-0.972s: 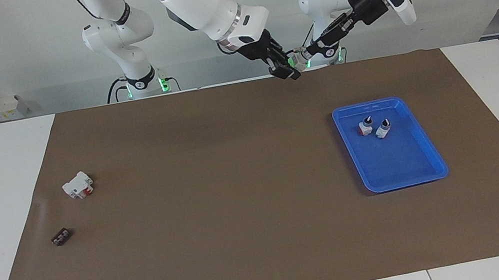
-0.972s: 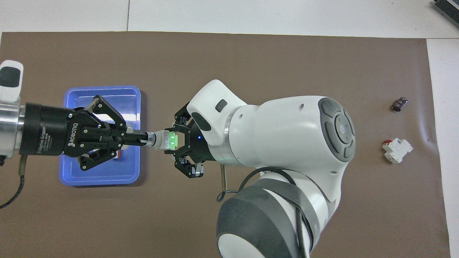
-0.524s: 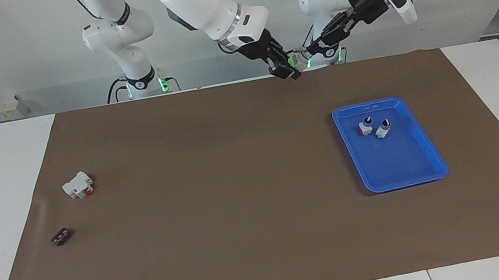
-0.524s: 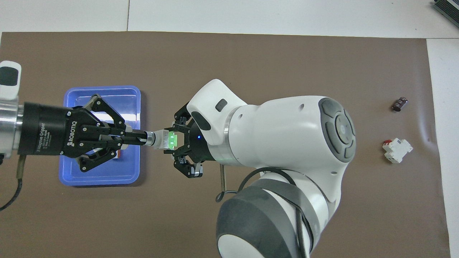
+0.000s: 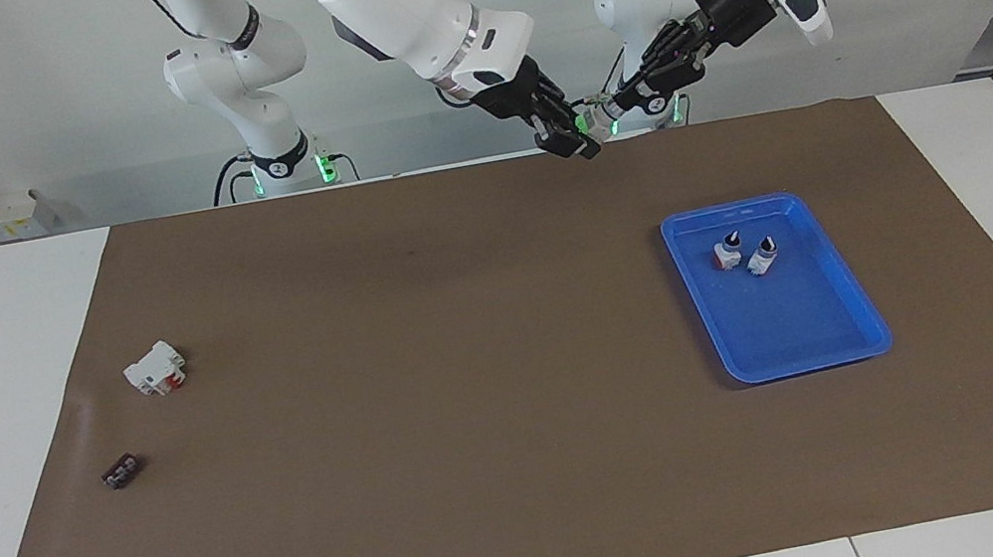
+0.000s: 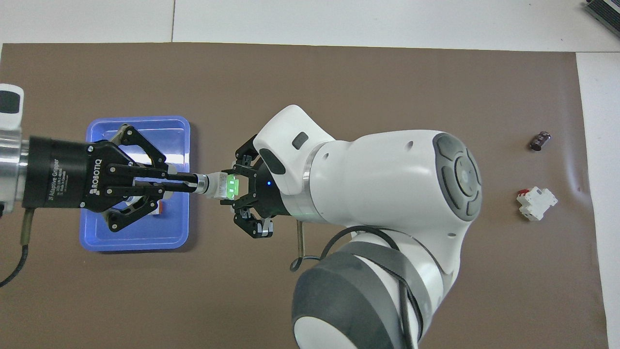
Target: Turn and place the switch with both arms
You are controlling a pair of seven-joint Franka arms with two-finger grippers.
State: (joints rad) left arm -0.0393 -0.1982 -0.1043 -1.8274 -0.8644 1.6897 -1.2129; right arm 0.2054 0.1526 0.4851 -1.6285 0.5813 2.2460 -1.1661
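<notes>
The switch (image 6: 219, 185), white with a bright green block, is held tilted in the air between both grippers, over the brown mat (image 5: 472, 373) beside the blue tray (image 5: 799, 339). It also shows in the facing view (image 5: 587, 116). My left gripper (image 6: 193, 183) is shut on its black knob end and reaches in over the tray; it also shows in the facing view (image 5: 611, 105). My right gripper (image 6: 231, 186) is closed around the green block end; it also shows in the facing view (image 5: 575, 130). The right arm hides part of the block from above.
Two similar switches, one with a red block (image 5: 727, 252) (image 5: 763, 255), lie in the tray (image 6: 135, 237), at the left arm's end. A white-and-red blocky part (image 5: 155, 369) and a small dark part (image 5: 120, 471) lie at the right arm's end.
My left gripper has turned about its own axis on the knob. The switch and both grippers have shifted only slightly. Nothing on the table has moved.
</notes>
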